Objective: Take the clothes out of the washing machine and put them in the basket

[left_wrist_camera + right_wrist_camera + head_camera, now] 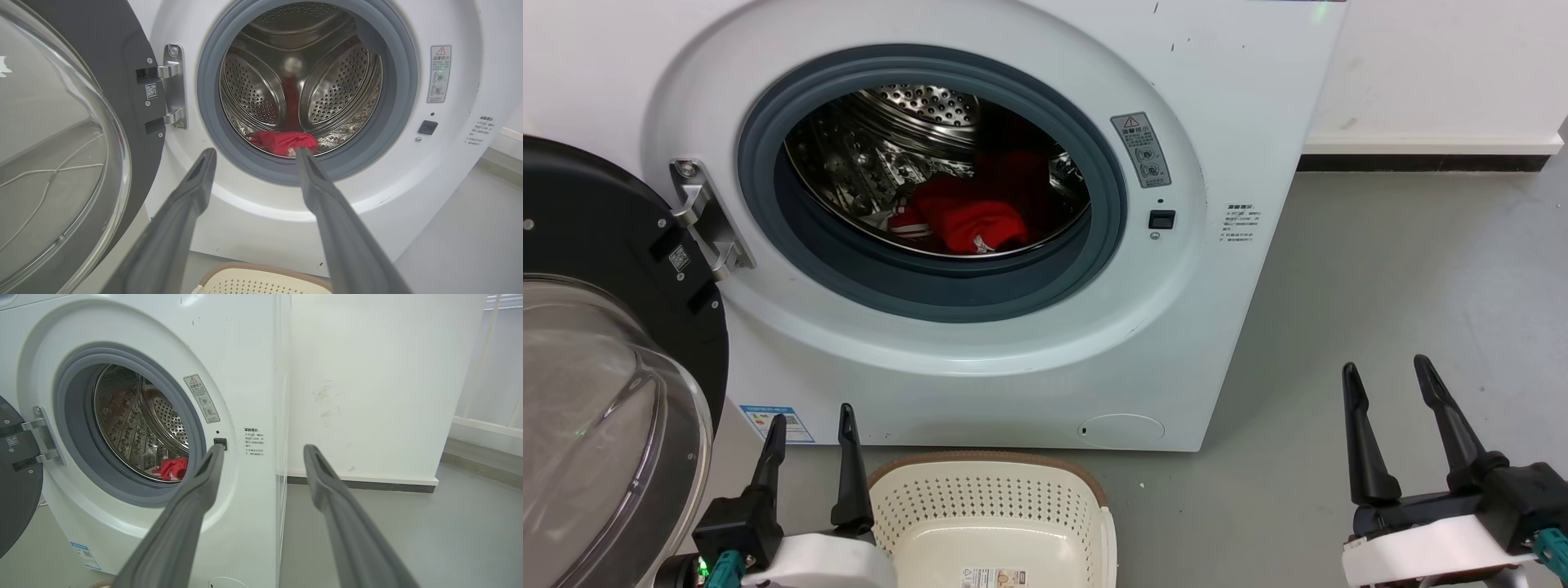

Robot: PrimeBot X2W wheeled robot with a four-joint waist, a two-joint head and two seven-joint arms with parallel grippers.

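Item: clothes (968,216) — a soft, crumpled red heap with no shape of a garment to read.
- Long axis: roughly left to right across the bottom of the drum (882,155) in the head view. White striped trim (907,222) shows at the left end, and a small white tag at the front edge.
- Position: inside the washing machine (1013,359), low in the drum and just behind the front lip of the porthole. A red reflection runs up the steel above the heap.

Housing: a white front-loader with a perforated steel drum ringed by a grey rubber rim (931,286).
- The door (596,408) stands swung wide to the left on a metal hinge (707,216). It has a black frame and a bulging clear glass bowl.
- A warning label (1141,149) and a small black latch socket (1161,219) sit to the right of the porthole.

Basket (988,459): cream with perforated walls and a brown rim. It stands upright on the grey floor (1380,269), just in front of the machine and below the porthole — a printed label lies on its bare bottom.

Left claw (813,415): fingers apart and touching nothing, just beside the left edge of the basket and pointing toward the porthole.

Right claw (1386,365): fingers apart and touching nothing, well to the right of the machine over the floor.

Backdrop: a white wall (1437,65).
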